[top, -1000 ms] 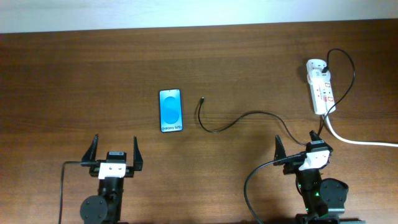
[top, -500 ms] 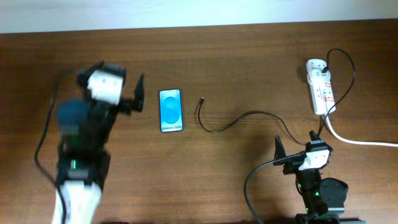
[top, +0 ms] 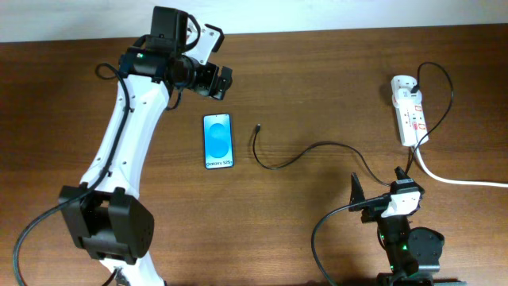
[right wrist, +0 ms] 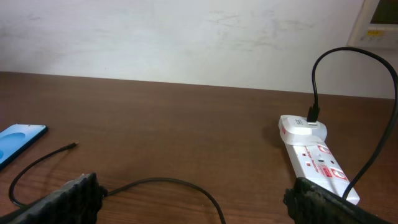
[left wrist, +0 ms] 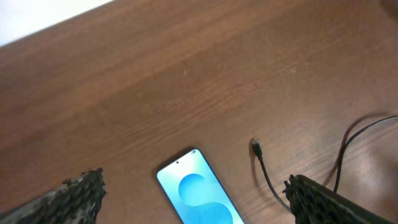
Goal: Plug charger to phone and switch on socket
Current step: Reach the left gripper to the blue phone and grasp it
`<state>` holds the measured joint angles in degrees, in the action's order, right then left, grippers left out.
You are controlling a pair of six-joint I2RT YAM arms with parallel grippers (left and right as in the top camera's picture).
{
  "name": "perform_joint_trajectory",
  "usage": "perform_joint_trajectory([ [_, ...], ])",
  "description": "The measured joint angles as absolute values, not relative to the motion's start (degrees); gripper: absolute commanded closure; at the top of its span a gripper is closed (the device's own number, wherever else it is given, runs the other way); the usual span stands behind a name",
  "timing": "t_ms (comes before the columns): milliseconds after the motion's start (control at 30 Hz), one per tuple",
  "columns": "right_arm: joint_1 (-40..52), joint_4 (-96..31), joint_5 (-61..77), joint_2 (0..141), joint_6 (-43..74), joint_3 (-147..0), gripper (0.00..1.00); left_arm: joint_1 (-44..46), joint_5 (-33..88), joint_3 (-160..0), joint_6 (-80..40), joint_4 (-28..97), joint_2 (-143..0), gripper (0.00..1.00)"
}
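Note:
The phone (top: 218,141) lies face up on the table with its blue screen lit. It also shows in the left wrist view (left wrist: 199,194) and at the left edge of the right wrist view (right wrist: 18,140). The charger cable (top: 317,146) curves from its plug tip (top: 259,126), which lies free just right of the phone, to the socket (top: 410,111) at the far right. My left gripper (top: 216,82) is open and empty, in the air just beyond the phone's far end (left wrist: 194,190). My right gripper (top: 379,181) is open and empty near the front edge (right wrist: 193,199).
A thick white cord (top: 460,181) runs from the socket off the right edge. The charger's adapter (right wrist: 303,126) sits plugged in at the socket's far end. The plug tip (left wrist: 255,147) lies just right of the phone, near its far end.
My left arm has swung up from its rest near the front edge to the far side, above the phone. The right arm, phone and cable have not moved.

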<state>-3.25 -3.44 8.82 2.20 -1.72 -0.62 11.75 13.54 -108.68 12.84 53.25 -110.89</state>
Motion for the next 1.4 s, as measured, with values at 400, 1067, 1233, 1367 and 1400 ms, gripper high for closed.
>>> perform_joint_trajectory([
  [400, -3.2, -3.4, 8.8, 2.2, -1.7, -0.6, 0.02, 12.6, 7.5, -109.5, 1.0, 52.6, -111.5, 0.01],
  [1067, -3.2, -3.4, 8.8, 2.2, -1.7, -0.6, 0.02, 18.0, -0.5, -110.0, -15.7, 68.2, -130.3, 0.01],
  [1233, -3.2, -3.4, 8.8, 2.2, -1.7, -0.6, 0.02, 18.0, -0.5, -109.2, -15.7, 69.6, -132.8, 0.0],
  [1367, -3.2, -3.4, 8.8, 2.2, -1.7, -0.6, 0.02, 18.0, -0.5, -107.1, -15.7, 67.5, -133.0, 0.08],
  [1400, -3.2, -3.4, 8.8, 2.2, -1.7, -0.6, 0.02, 18.0, -0.5, -106.7, -15.7, 67.3, -133.1, 0.11],
])
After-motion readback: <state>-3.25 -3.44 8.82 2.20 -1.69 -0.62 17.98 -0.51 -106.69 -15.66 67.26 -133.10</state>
